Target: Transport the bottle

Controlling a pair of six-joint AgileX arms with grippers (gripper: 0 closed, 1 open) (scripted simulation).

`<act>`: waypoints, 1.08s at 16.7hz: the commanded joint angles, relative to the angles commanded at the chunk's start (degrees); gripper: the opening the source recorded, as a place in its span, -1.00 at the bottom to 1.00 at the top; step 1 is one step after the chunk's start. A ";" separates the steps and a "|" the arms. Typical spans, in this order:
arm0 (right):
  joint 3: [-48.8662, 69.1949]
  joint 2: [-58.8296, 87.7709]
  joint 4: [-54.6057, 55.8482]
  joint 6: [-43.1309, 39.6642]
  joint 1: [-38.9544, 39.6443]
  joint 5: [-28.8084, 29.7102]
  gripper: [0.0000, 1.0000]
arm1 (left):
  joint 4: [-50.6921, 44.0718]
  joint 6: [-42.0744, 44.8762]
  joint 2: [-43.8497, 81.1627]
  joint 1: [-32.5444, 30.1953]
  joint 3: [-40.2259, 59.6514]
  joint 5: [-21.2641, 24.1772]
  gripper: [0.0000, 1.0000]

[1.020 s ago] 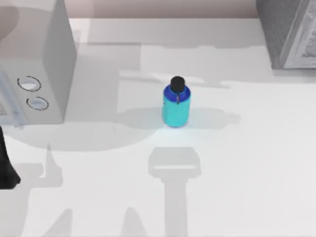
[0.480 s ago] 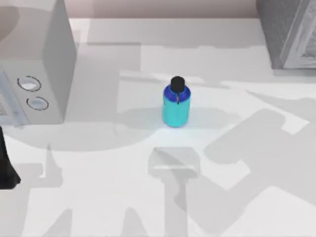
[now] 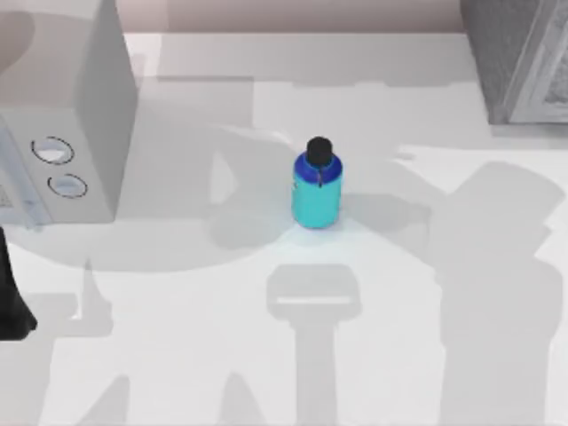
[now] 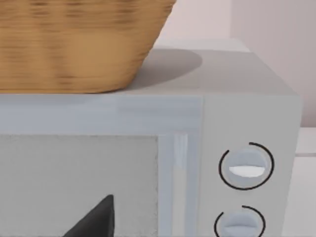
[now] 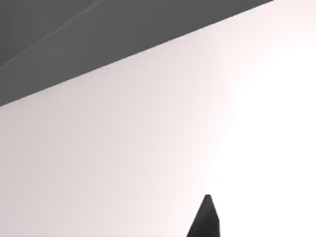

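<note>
No text, label, brand or number can be read anywhere — the microwave (image 4: 247, 148) carries two plain, unmarked dials.

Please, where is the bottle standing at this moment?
In the top view the bottle stands upright on the white table near its middle, apart from the microwave at the left and the grey box at the far right.

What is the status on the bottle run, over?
Bottle upright mid-table, untouched. Left arm parked at table's left edge, its wrist camera facing the microwave. Nothing beside the bottle.
</note>
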 joint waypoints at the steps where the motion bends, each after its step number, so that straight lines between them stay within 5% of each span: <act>1: 5.80 0.48 -1.98 4.09 3.61 -0.29 1.00 | 0.00 0.00 0.00 0.00 0.00 0.00 1.00; 9: 42.78 1.52 -15.32 31.34 24.79 -4.44 1.00 | 0.00 0.00 0.00 0.00 0.00 0.00 1.00; 18: 61.74 0.52 -23.49 47.89 35.20 -8.37 1.00 | 0.00 0.00 0.00 0.00 0.00 0.00 1.00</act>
